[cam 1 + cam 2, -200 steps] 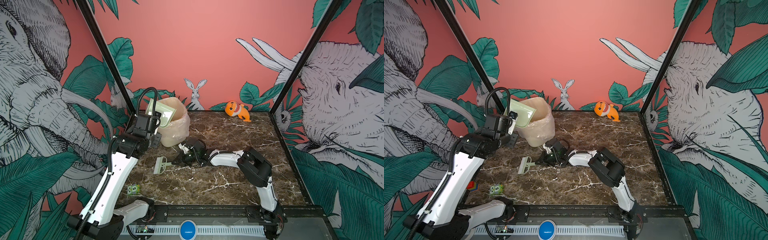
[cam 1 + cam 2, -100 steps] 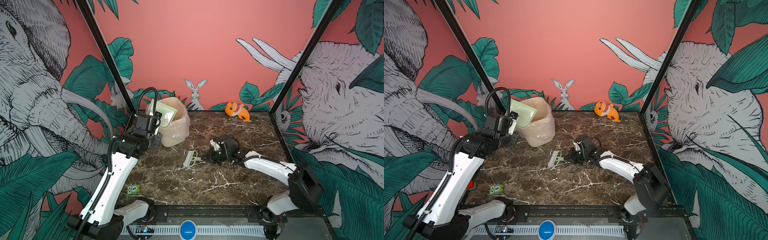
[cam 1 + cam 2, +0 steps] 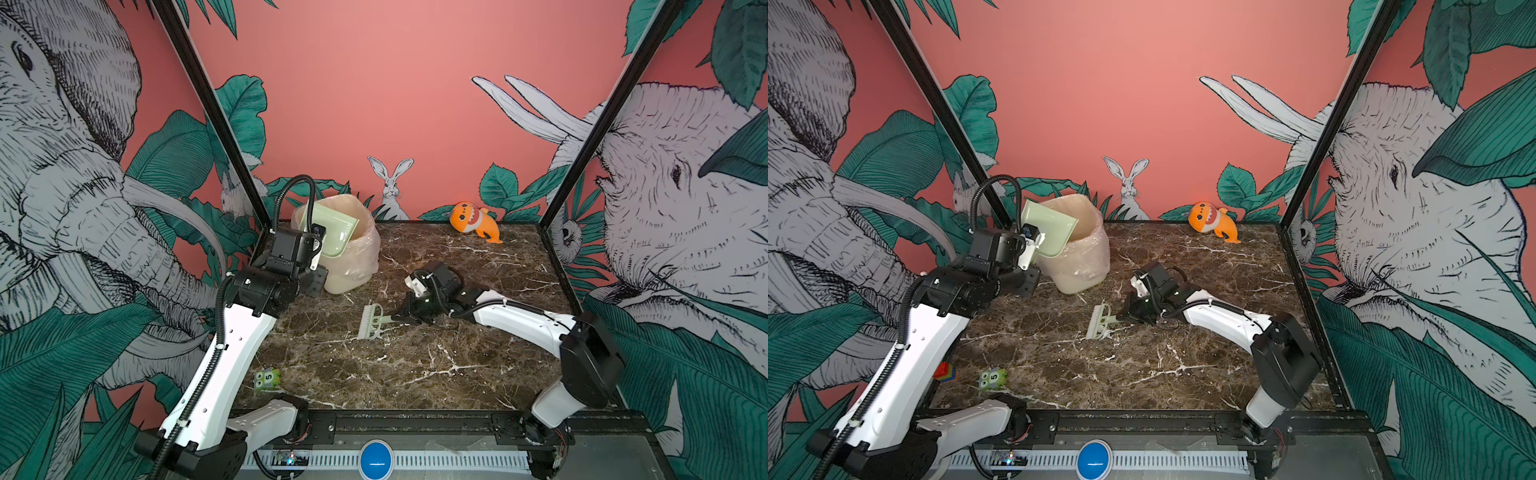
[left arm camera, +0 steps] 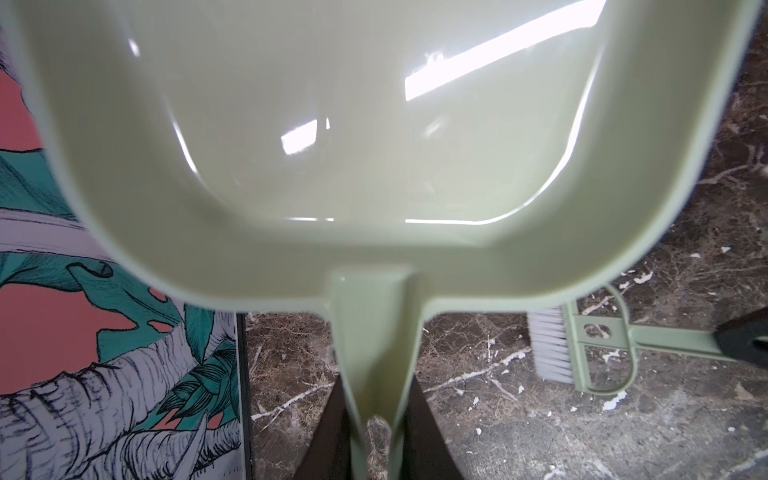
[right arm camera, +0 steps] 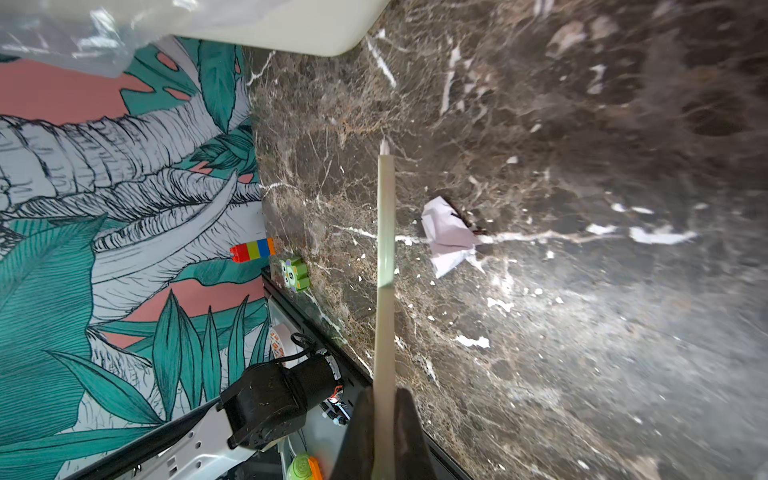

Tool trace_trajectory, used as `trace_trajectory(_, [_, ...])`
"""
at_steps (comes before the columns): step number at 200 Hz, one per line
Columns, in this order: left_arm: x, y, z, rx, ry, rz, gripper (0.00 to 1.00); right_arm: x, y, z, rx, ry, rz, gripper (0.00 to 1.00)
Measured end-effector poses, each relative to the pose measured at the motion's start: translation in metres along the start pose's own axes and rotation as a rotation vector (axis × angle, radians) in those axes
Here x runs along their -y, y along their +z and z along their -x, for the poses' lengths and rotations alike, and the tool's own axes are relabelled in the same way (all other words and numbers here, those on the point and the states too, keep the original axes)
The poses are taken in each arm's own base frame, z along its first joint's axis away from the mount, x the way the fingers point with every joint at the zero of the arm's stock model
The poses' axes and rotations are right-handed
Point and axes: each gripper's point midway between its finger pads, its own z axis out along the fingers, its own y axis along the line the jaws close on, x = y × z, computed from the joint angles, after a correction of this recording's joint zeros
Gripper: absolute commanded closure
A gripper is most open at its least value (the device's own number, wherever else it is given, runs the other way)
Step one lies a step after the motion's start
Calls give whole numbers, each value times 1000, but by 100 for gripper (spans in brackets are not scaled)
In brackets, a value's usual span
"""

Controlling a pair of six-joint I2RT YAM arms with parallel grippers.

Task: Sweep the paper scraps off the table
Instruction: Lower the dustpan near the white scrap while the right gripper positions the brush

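Left pincer (image 4: 376,399) clamped around the handle of the pale green dustpan (image 3: 332,232), pan tipped over the mouth of the lined bin (image 3: 353,266). Right pincer (image 5: 384,399) closed tight around the brush (image 3: 372,322) handle, brush head low over mid worktop (image 3: 457,374). One crumpled white paper scrap (image 5: 449,237) lies on the worktop just beside the brush.

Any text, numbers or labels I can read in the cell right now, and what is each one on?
"5": on the green owl block.
Orange marks on the white roll: too small and blurred to read.
No other text shows in any view.
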Motion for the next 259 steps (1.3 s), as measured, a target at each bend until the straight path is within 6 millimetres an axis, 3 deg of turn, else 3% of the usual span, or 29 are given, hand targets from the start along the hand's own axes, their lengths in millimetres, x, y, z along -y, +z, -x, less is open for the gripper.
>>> trace_trajectory(35, [2,2,-4,-10,-5,-8,84,13,20,-4,-54,1,-26,100])
trace_trajectory(83, [6,3,-5,-11,-7,-28,84,39,14,-8,-70,29,-64,100])
trace_trajectory(208, [42,3,-7,-11,56,-152,82,109,-104,-44,-34,110,-271,100])
trace_trajectory(232, [55,6,-14,-29,89,-181,82,109,-123,-48,-33,90,-321,100])
trace_trajectory(259, [72,5,-24,-55,141,-221,82,94,-142,-44,-12,36,-337,100])
